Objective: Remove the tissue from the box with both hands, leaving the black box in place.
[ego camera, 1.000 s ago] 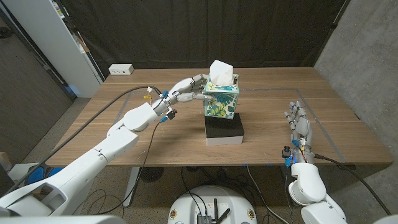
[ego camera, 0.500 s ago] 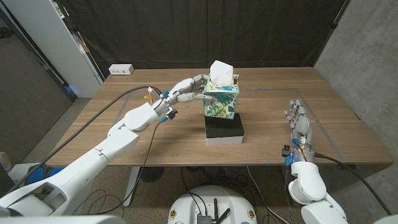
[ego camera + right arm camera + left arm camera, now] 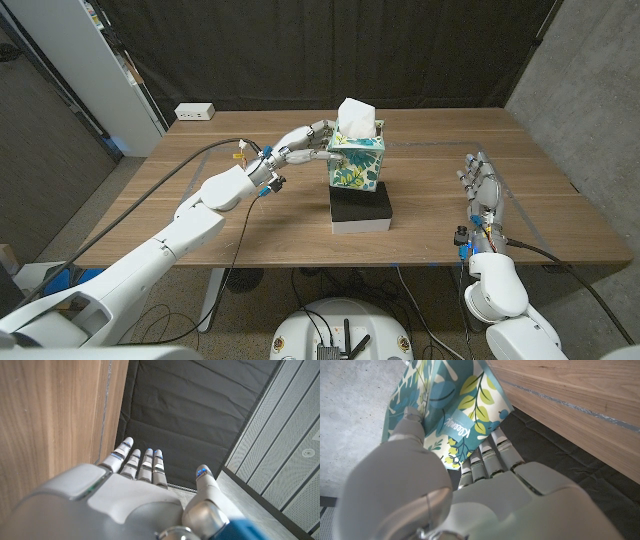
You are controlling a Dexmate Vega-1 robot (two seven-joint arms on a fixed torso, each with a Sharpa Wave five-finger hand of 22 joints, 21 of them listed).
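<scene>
Little has shifted since the earlier frame beyond the right arm edging slightly forward; the left robot hand [image 3: 305, 142] still grips the leafy tissue box [image 3: 356, 162] by its side, the box standing on the black box [image 3: 360, 211] at mid-desk [image 3: 200, 180], white tissue [image 3: 356, 116] poking out on top. That looks like the bracing step, so the next move probably calls for the right robot hand [image 3: 481, 192], empty with fingers extended near the desk's right edge, to cross the bare wood between and pinch the tissue.

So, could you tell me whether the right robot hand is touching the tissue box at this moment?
No, the right robot hand is by the table's right side, well apart from the tissue box, which the left robot hand grips.
</scene>
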